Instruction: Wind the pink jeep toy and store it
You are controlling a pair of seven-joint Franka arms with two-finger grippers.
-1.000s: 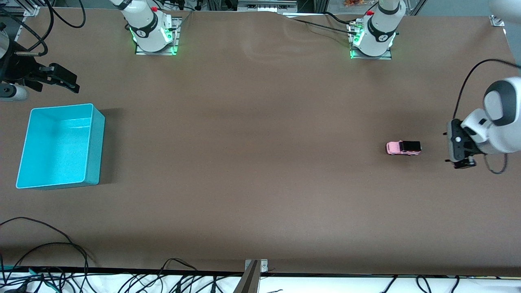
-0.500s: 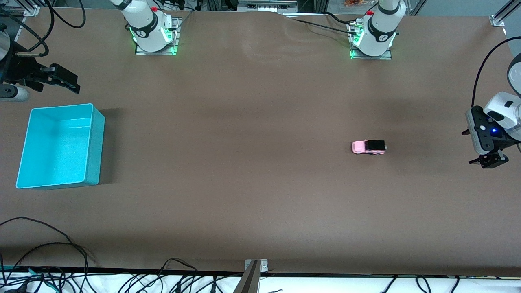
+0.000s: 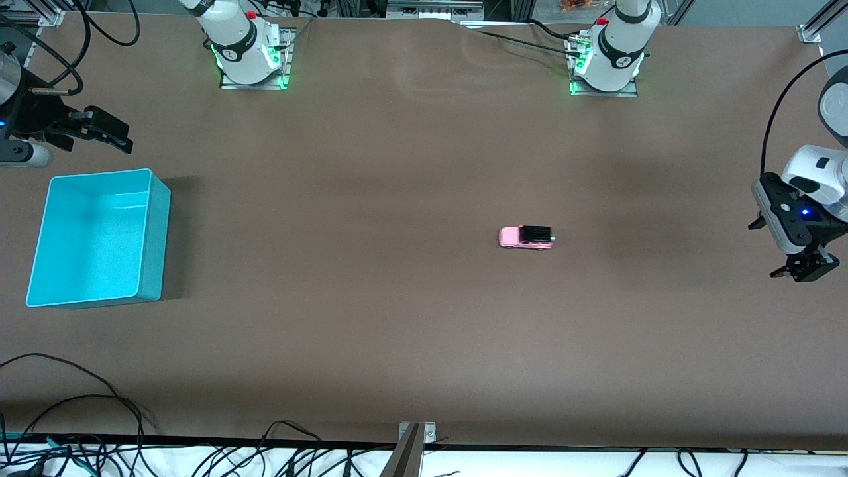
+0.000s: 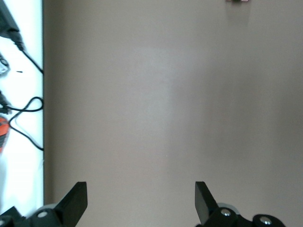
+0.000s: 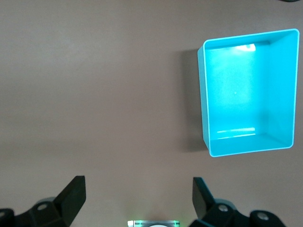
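Front view shows the brown table (image 3: 411, 318) filling nearly the whole frame, with the 2 arm bases along its upper edge.

Next in size, the turquoise bin (image 3: 154, 238) sits at the middle left of the frame, toward the right arm's end of the table, its open top facing up and nothing inside. In the right wrist view the same bin (image 5: 284, 94) fills the upper right of the picture, well apart from the fingers.

At the upper left edge of the front view, the right gripper (image 3: 99, 132) hangs in the air over bare table just above the bin in the picture. Its jaws are spread wide and grasp nothing; the right wrist view shows both dark fingertips (image 5: 73, 194) with bare table between them.

At the middle right edge of the front view, the left gripper (image 3: 805, 268) hangs over bare table at the left arm's end. Its jaws are also released and hold nothing, fingertips (image 4: 78, 198) wide apart in the left wrist view.

Smallest, the pink jeep toy (image 3: 526, 237) stands on its wheels on the table, slightly right of the frame's centre, well apart from both grippers and the bin, its pink nose toward the bin.
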